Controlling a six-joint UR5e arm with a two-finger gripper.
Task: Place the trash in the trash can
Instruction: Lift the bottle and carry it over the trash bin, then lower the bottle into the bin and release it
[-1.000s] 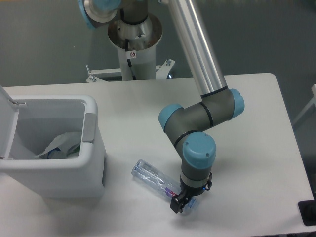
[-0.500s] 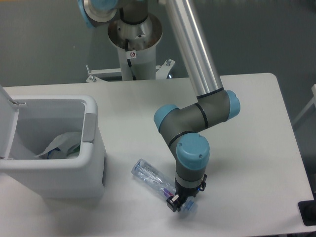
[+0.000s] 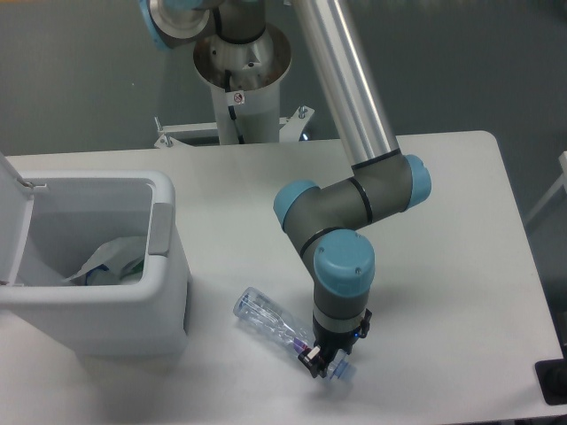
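Note:
A crushed clear plastic bottle [image 3: 270,320] with a purple-red label lies on the white table, its far end pointing up-left toward the bin. My gripper [image 3: 323,363] is down on the bottle's near-right end, its fingers closed around it by the label. The white trash can [image 3: 164,266] stands at the left with its lid swung open. Inside it lies a crinkled clear plastic packet [image 3: 108,261].
The arm's pedestal [image 3: 241,75] rises behind the table's back edge. A dark object [image 3: 554,381] pokes in at the right edge of the frame, beyond the table.
The arm's wrist has shifted slightly left. The bottle has slid a little left with the gripper on it.

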